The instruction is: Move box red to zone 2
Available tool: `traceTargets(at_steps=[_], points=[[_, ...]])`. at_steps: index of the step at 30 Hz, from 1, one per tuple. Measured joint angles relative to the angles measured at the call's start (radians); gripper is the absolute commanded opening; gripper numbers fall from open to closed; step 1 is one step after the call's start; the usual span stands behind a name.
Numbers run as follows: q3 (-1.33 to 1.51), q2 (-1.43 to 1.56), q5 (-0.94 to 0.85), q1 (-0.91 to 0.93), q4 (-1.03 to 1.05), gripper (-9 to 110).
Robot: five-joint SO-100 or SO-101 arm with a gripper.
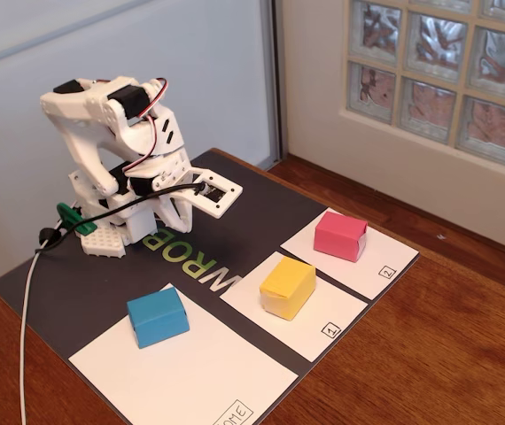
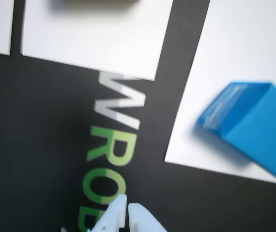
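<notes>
The box red (image 1: 340, 235), a small pinkish-red block, rests on the white sheet marked 2 (image 1: 385, 266) at the right of the mat in the fixed view. It does not show in the wrist view. The white arm is folded back at the far left of the mat, and its gripper (image 1: 201, 189) hangs low over the dark mat, well apart from the red box. In the wrist view the gripper (image 2: 127, 207) is shut with nothing between its fingertips, above the green lettering.
A yellow block (image 1: 288, 287) sits on the sheet marked 1 (image 1: 337, 320). A blue block (image 1: 158, 316) (image 2: 254, 126) lies on the large white home sheet (image 1: 199, 376). The dark mat (image 1: 261, 212) covers a wooden table; a wall and glass-brick window stand behind.
</notes>
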Motion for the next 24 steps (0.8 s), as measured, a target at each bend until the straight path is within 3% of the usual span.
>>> traceTargets(at_steps=[24], points=[[0.523,0.459,0.044,0.041,-0.034,0]])
